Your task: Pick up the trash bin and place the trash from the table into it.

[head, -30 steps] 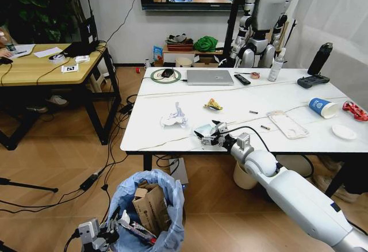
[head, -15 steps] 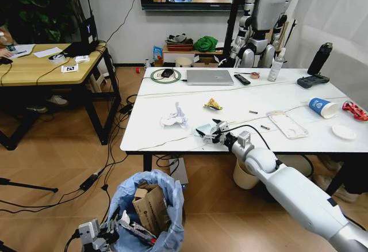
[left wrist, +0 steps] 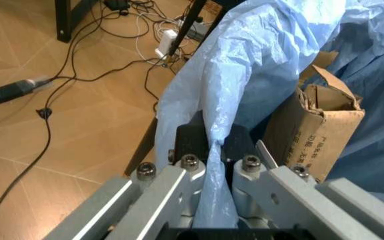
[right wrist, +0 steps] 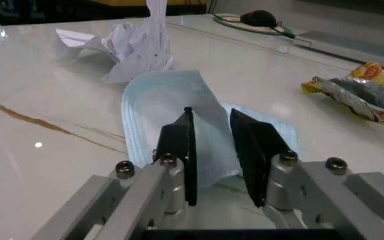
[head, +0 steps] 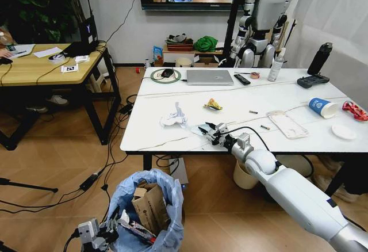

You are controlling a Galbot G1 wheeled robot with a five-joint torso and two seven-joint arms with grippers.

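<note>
The trash bin [head: 148, 206], lined with a crinkled light-blue bag, hangs low at my left with a cardboard piece [left wrist: 315, 125] inside. My left gripper [head: 112, 230] is shut on the bag's rim [left wrist: 245, 70]. On the white table [head: 172, 91], my right gripper [head: 211, 130] is closing on a raised fold of a light-blue sheet of trash [right wrist: 158, 95]. Crumpled white paper [head: 174, 117] lies just beyond it, and a yellow wrapper [head: 213, 105] farther back. A blue cup [head: 322, 107], a red wrapper [head: 355, 110], a clear tray [head: 287, 124] and a white disc [head: 344, 132] lie at the right.
A laptop [head: 210, 77], a remote [head: 242, 79], a black bottle [head: 319, 58] and a controller [head: 313, 80] line the table's far side. A cream bucket [head: 244, 177] stands under the table. Cables [head: 98, 177] cross the floor, near a wooden desk [head: 40, 65].
My right gripper has shifted slightly farther onto the table with the light-blue sheet between its fingers. The left arm and the bin have not moved.
</note>
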